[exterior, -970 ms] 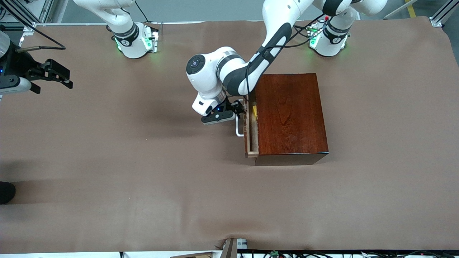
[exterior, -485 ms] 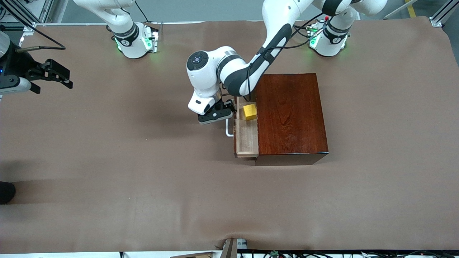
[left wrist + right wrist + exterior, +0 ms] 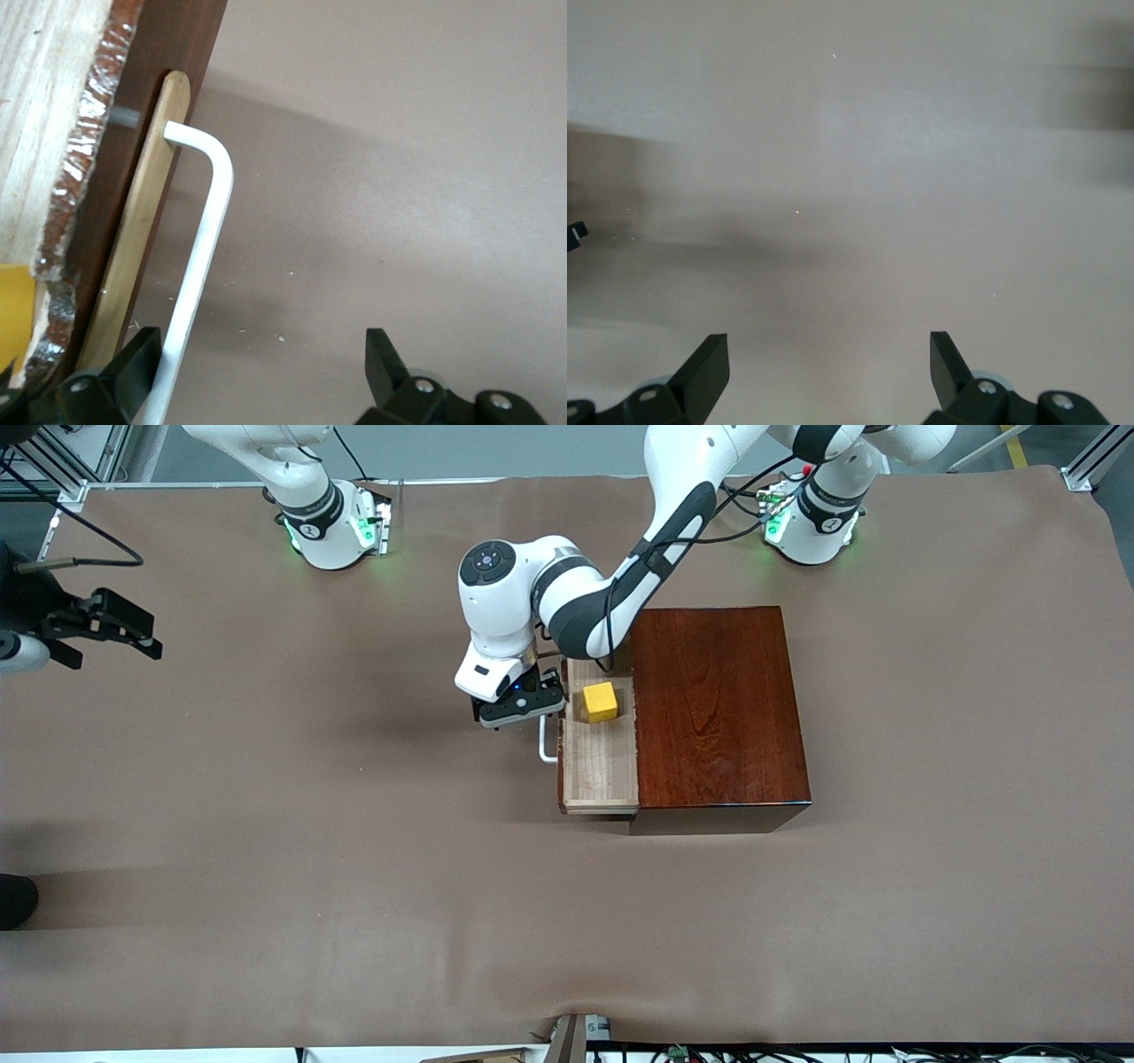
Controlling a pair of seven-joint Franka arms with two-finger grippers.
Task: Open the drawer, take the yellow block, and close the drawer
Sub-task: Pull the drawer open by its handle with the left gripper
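Left gripper [image 3: 523, 707] at drawer [image 3: 601, 766] handle [image 3: 202, 257], jaws spread, hooking not clamping. Yellow block [image 3: 601, 701] exposed; pull straight, steady. Right gripper [image 3: 99, 631] waited wide open, empty, over right arm's table end.

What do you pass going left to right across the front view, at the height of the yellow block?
Right gripper at the edge, a little higher → left gripper → white handle → yellow block in the open drawer → dark wooden box.
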